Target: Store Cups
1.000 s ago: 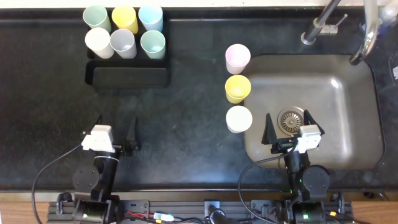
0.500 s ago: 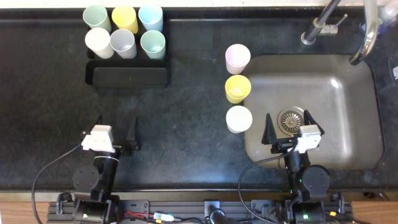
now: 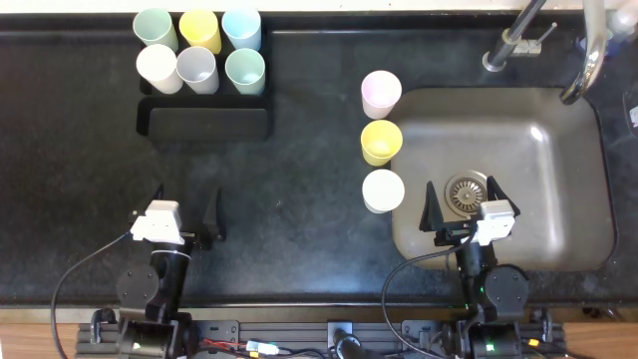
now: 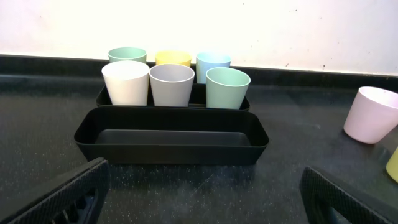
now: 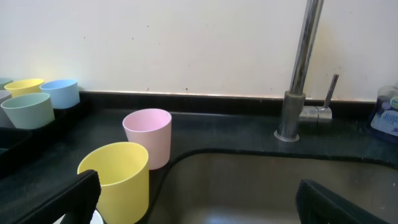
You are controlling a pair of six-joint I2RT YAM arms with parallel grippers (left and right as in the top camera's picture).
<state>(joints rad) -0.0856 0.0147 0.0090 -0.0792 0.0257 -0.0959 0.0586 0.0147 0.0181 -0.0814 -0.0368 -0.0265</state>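
Three loose cups stand in a column along the sink's left rim: a pink cup, a yellow cup and a white cup. A black tray at the back left has a bare front compartment; behind it stand several cups in two rows. My left gripper is open near the counter's front, facing the tray. My right gripper is open over the sink's front part, beside the white cup.
The steel sink with its drain fills the right side. A faucet rises at the back right, with a bottle beside it. Dark countertop lies between tray and sink.
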